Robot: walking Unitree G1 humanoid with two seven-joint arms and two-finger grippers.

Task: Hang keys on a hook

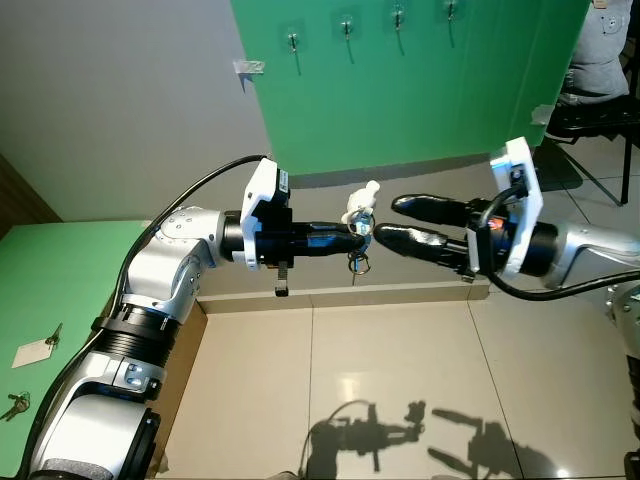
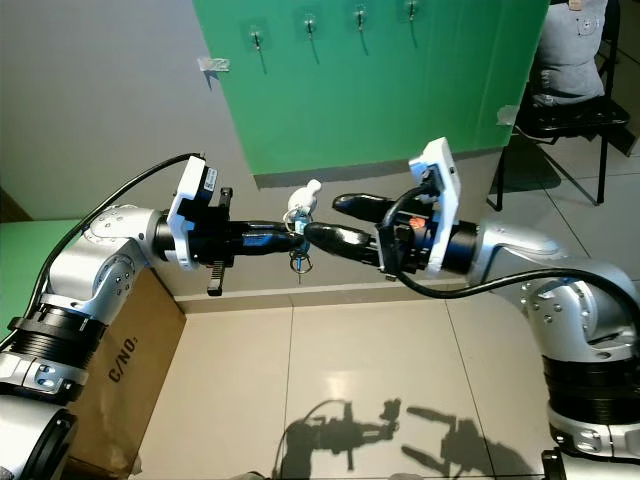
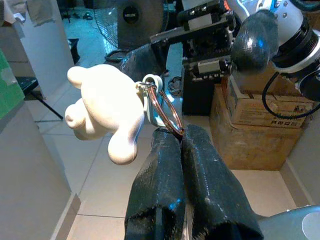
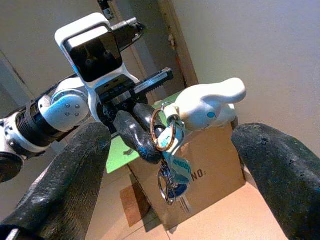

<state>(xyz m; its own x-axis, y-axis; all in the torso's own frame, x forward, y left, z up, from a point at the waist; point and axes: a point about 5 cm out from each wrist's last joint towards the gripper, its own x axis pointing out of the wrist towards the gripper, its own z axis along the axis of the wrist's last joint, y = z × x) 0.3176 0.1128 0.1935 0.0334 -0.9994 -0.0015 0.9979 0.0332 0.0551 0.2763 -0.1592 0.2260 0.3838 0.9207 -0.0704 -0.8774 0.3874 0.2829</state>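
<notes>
The left hand [image 1: 352, 238] was clenched on the ring [image 3: 167, 111] of the keys [image 1: 358, 262], holding the bunch out in mid-air above the tiled floor [image 1: 400, 380]. A white bunny charm [image 3: 102, 110] stuck up from the ring just above the fingertips, and the keys dangled below them. The right hand [image 1: 400, 222] faced it with its fingers [image 4: 70, 175] spread apart, the tip of the lower one almost at the ring. Beyond both hands, a row of hooks [image 1: 347, 28] sat high on the green wall [image 1: 420, 90].
</notes>
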